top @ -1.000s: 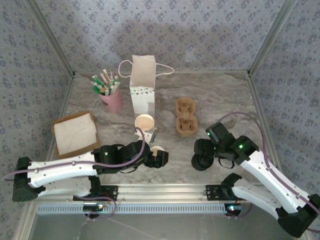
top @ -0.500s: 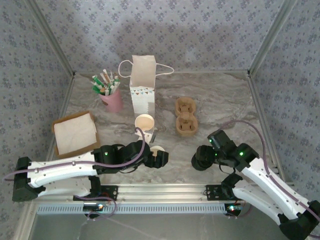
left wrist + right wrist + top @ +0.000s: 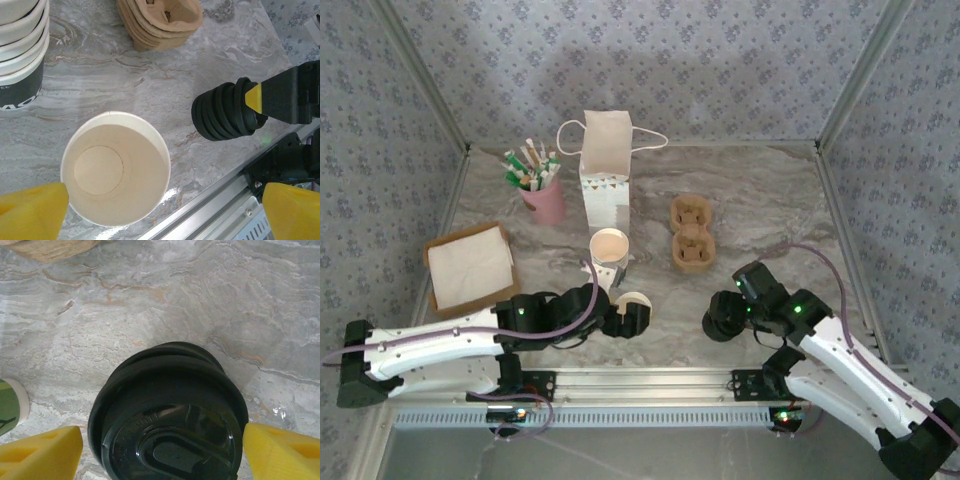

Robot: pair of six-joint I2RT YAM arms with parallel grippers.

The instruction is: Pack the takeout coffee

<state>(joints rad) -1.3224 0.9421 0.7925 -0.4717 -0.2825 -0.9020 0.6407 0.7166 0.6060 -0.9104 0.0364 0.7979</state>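
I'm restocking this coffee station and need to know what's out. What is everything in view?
paper bag: one, white with handles, standing at the back
pink cup: one, holding sachets, left of the bag
napkins: a stack, white, in a brown tray at the left
cup stack: several nested, dark outside, cream inside, in front of the bag
paper cup: one, cream inside, upright near the front edge
cup carriers: a stack, brown, centre right
black lids: a stack, near right
table: one, grey marble
left gripper: open, above the paper cup
right gripper: fingers either side of the lids, grip unclear
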